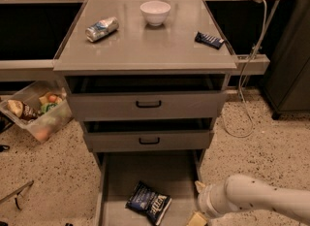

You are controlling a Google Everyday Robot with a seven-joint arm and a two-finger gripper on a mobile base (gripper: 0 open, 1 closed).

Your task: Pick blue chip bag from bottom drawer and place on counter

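The blue chip bag (148,202) lies crinkled on the floor of the pulled-out bottom drawer (145,171), near its front. My gripper (198,203) is at the drawer's right front corner, just right of the bag and not touching it. Its two tan fingertips (196,218) stand apart, so it is open and empty. The white arm (261,203) comes in from the lower right. The grey counter (145,50) tops the cabinet above.
On the counter are a crushed silver-blue can (101,28), a white bowl (155,12) and a flat dark blue bar wrapper (209,40). Two upper drawers (147,104) with black handles are partly open. A plastic bin (34,113) sits on the floor at left, a cable (242,118) at right.
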